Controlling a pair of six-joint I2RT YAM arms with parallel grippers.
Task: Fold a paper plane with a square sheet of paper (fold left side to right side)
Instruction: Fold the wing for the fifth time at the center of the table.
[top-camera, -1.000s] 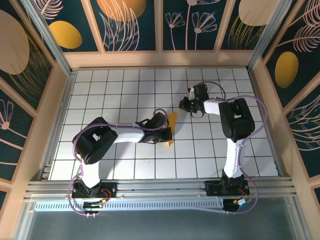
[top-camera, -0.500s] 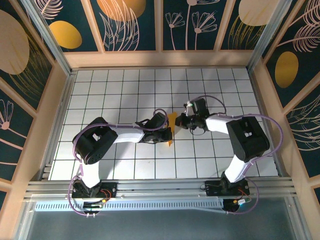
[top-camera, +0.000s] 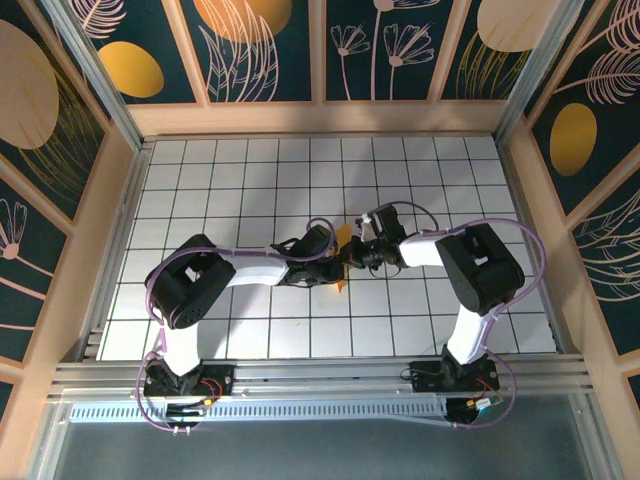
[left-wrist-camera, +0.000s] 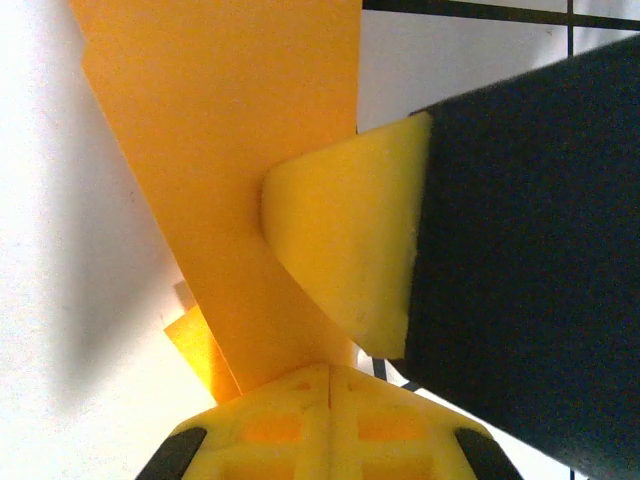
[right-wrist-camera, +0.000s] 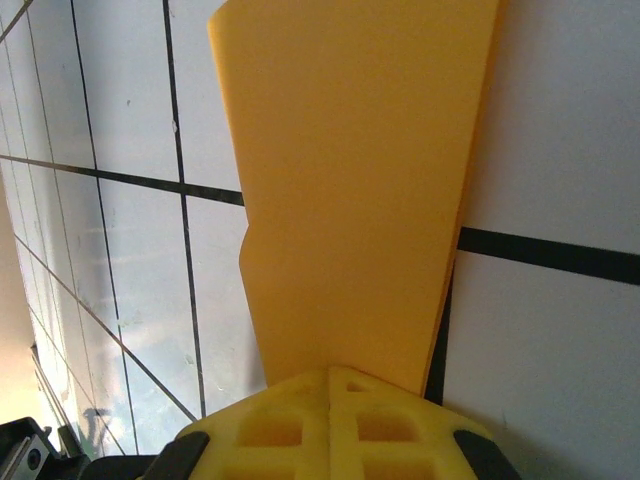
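The orange-yellow paper (top-camera: 344, 237) lies folded into a narrow tapered strip near the middle of the white grid table (top-camera: 220, 180), with both grippers over it. My left gripper (top-camera: 334, 264) is shut, its tips resting on the near part of the paper (left-wrist-camera: 230, 150). My right gripper (top-camera: 352, 252) is shut too, its tips set on the paper (right-wrist-camera: 350, 180), which widens away from them. In the left wrist view the right gripper's yellow fingertip (left-wrist-camera: 345, 240) presses on the strip just ahead of my left gripper (left-wrist-camera: 330, 372). The right wrist view has my right gripper (right-wrist-camera: 330, 372) partway along the strip.
Wooden walls (top-camera: 320, 118) with dark floral panels enclose the table at the back and on both sides. An aluminium rail (top-camera: 320, 375) carrying the arm bases runs along the near edge. The right arm's elbow (top-camera: 480, 262) stands over the right tiles.
The right gripper has come from the back right down and leftward onto the paper, ending beside the left gripper. The left arm and the paper have stayed put.
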